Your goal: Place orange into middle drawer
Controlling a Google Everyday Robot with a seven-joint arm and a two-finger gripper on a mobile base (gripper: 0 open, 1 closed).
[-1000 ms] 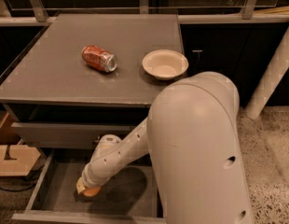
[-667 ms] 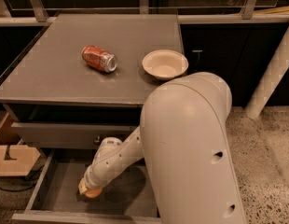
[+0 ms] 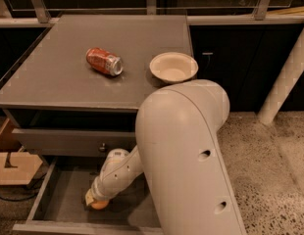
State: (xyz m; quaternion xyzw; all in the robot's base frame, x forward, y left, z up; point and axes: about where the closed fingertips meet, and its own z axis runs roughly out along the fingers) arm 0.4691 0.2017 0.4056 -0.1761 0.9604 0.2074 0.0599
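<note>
The tool (image 3: 94, 198) reaches down inside the open middle drawer (image 3: 58, 199), right over the orange (image 3: 99, 204); whether it clamps the fruit cannot be told; the orange sits low near the drawer's front; on the worktop (image 3: 49, 80) above, a red soda can (image 3: 104, 61) lies beside a white bowl (image 3: 173, 67).

The orange (image 3: 100, 205), small and round, sits low in the pulled-out drawer (image 3: 61, 199), at its bare grey floor, left of centre and near the front wall; the gripper (image 3: 92, 199) is directly over it
</note>
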